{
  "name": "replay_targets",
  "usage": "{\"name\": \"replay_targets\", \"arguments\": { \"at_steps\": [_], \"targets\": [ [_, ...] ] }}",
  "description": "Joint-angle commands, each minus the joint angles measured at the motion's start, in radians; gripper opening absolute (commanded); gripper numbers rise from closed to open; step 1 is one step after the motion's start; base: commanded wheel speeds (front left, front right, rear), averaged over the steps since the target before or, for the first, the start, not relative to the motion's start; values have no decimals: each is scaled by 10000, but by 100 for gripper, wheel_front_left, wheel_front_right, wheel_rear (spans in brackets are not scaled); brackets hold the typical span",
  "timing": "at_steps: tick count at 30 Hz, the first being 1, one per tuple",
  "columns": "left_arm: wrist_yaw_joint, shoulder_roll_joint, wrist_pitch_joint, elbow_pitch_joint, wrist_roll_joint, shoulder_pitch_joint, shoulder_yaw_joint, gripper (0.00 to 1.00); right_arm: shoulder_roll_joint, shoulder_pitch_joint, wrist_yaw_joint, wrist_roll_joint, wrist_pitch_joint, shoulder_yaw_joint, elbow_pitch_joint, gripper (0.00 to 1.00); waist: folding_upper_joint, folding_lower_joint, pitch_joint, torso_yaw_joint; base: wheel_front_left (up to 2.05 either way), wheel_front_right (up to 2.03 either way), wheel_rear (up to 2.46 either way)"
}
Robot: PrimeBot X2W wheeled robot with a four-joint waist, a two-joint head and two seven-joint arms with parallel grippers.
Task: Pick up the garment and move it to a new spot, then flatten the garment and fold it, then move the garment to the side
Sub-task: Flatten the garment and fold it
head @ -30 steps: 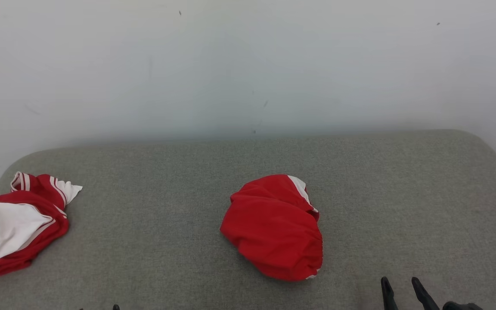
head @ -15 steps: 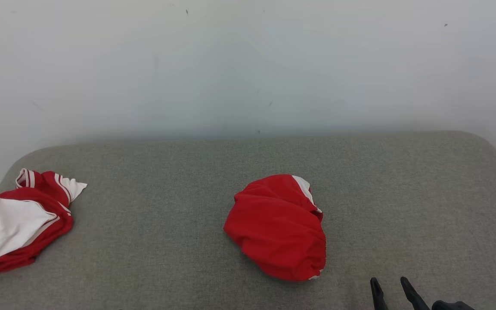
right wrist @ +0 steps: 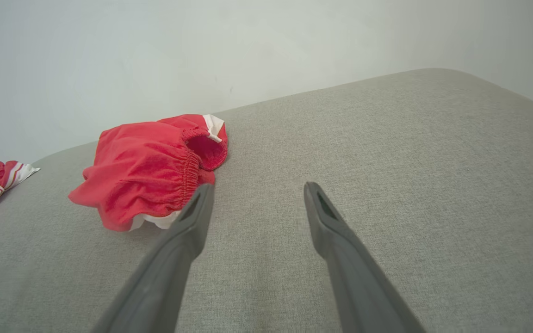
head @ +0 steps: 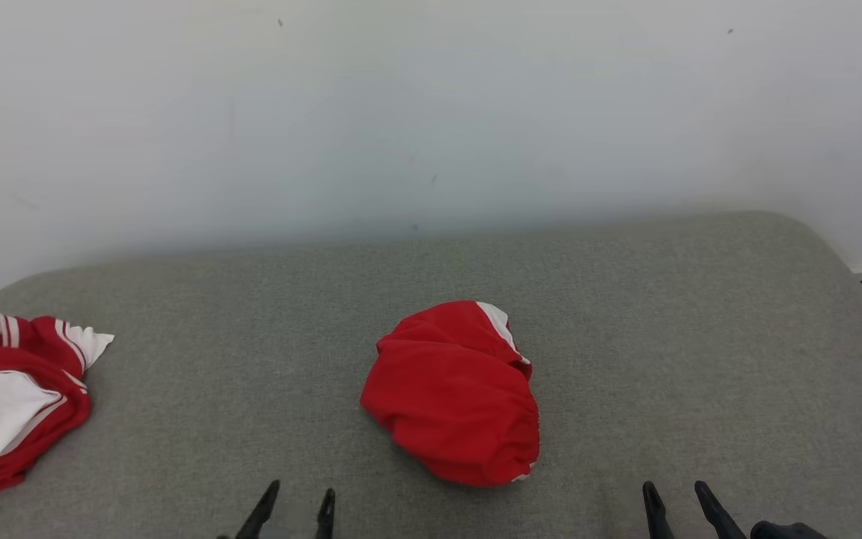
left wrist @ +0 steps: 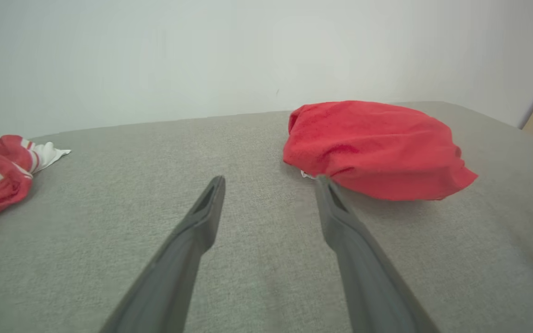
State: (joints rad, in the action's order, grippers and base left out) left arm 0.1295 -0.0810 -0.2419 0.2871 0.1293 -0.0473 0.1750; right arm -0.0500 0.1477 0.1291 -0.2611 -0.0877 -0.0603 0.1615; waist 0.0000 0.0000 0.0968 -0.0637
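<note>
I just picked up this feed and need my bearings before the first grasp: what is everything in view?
red garment: 1, red with white trim, bunched at the middle of the cushion
striped garment: 1, red and white, crumpled at the cushion's left edge
cushion: 1, grey fabric, under both garments
wall: 1, white, behind the cushion
left hand: 1, dark fingers, open and empty, near edge, left of the red garment
right hand: 1, dark fingers, open and empty, near edge, right of the red garment

L gripper point(head: 296, 503) & R gripper point(head: 676, 498) low, fingers fwd, jaws apart, nothing held
</note>
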Motion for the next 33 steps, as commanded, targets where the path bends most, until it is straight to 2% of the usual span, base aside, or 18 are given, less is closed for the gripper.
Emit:
{"name": "replay_targets", "arguments": {
  "at_steps": [1, 6, 12, 19, 29, 30, 31, 32, 33],
  "targets": [
    [1, -43, 68, 85, 156, 183, 95, 100, -8, 9, 31, -33, -1, -28, -33, 100, 0, 0, -73, -171, 0, 0, 0],
    [-5, -315, 773, 1103, 887, 1414, 1416, 100, -6, -73, 31, -33, 62, -67, -88, 100, 0, 0, -266, -656, 0, 0, 0],
    [-9, -708, 1124, 2366, 489, 2545, 2182, 100, -19, -210, 31, 35, 139, -108, -219, 100, 0, 0, -635, -1336, 0, 0, 0],
    [-55, -648, 848, 3537, 550, 3327, 2176, 100, -17, -264, 31, 23, 141, -74, -314, 100, 0, 0, -1029, -1937, 0, 0, 0],
    [-113, -320, 294, 4613, 1070, 4195, 1888, 100, -16, -429, 31, -11, 98, -138, -331, 100, 0, 0, -1274, -2246, 0, 0, 0],
    [-100, -278, 252, 4674, 1160, 4267, 1877, 85, -16, -437, 31, -11, 89, -139, -330, 100, 0, 0, -1287, -2254, 0, 0, 0],
    [-86, -244, 223, 4753, 1217, 4347, 1896, 45, -16, -448, 29, -13, 87, -133, -330, 100, 0, 0, -1297, -2262, 0, 0, 0],
    [-82, -218, 197, 4792, 1270, 4442, 1910, 0, -16, -458, 29, -13, 89, -125, -327, 100, 0, 0, -1303, -2266, 0, 0, 0],
    [-71, -171, 177, 4839, 1386, 4516, 1906, 0, -16, -468, 31, -11, 83, -117, -321, 100, 0, 0, -1309, -2267, 0, 0, 0]
  ]
}}
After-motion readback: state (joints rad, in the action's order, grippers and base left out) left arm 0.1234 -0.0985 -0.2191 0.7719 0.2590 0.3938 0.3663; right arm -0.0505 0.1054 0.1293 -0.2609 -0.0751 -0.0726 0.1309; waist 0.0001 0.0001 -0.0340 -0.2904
